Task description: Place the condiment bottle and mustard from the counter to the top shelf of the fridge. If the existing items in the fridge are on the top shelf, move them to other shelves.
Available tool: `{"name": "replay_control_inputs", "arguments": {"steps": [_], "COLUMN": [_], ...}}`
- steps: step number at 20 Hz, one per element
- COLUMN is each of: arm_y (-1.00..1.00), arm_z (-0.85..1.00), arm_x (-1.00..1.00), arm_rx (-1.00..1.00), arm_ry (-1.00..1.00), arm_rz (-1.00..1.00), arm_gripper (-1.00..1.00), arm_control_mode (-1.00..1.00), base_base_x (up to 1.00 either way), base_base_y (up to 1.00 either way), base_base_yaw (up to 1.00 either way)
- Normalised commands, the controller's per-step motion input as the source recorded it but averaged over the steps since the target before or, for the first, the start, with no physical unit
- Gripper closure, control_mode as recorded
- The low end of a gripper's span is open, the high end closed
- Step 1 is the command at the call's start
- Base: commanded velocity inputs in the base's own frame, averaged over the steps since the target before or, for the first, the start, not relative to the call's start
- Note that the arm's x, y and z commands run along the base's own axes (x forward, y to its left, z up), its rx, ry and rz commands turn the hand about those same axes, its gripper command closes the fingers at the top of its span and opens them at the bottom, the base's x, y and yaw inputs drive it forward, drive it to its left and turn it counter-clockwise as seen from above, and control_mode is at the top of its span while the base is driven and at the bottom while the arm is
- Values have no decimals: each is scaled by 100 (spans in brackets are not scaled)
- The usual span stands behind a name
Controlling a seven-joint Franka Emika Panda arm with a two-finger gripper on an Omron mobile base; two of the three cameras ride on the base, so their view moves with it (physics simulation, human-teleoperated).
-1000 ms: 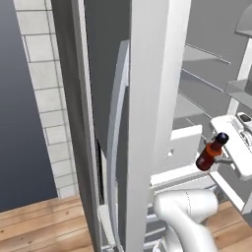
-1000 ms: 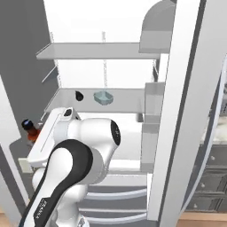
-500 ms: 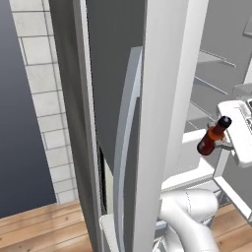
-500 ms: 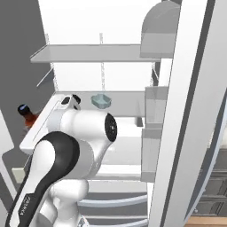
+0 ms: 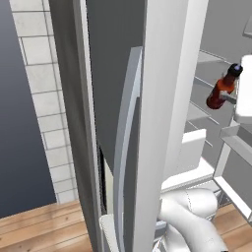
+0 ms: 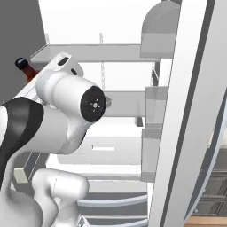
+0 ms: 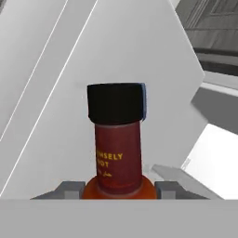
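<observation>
Inside the open fridge (image 6: 177, 133) the arm is seen raised high, its white and dark elbow link bulking across the left of the right base view while the wrist reaches up toward the left edge of the compartment. At the far right of the left base view the gripper (image 5: 231, 98) is held at shelf height, its white hand cut off by the picture's edge. The jaws are clenched on the condiment bottle (image 5: 221, 88), gripped low on its red-orange body; the bottle is tilted, black cap uppermost and leaning to the right in that view. In the hand view one grey finger (image 7: 69, 189) is seen on either side of the bottle's shoulder, with the dark red neck, yellow lettering and black cap rising between them. In the right base view just the cap and neck are shown at the left, above the arm.

One bottle is counted. Two pale shelves (image 6: 102, 52) can be made out in the right base view, one above the other, and clear door bins are mounted beside them.

A pale door with one long curved handle (image 5: 125, 142) stands in the foreground of the left base view. Beside it, a white tiled wall (image 5: 42, 98) and a wooden floor (image 5: 44, 229) are shown.
</observation>
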Motion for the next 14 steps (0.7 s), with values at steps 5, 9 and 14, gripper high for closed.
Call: {"name": "replay_control_inputs", "arguments": {"steps": [5,9,14], "arm_y": [0,0,0], "arm_z": [72,11,-2], "arm_x": [79,79,29], "arm_rx": [15,28,12], "arm_ry": [-1,3,4], "arm_rz": [-32,-17,-1], "arm_gripper": [100,100,100], "arm_control_mode": [-100,-100,-100], "base_base_x": [0,0,0], "base_base_y": [0,0,0], "base_base_yaw": [0,0,0]}}
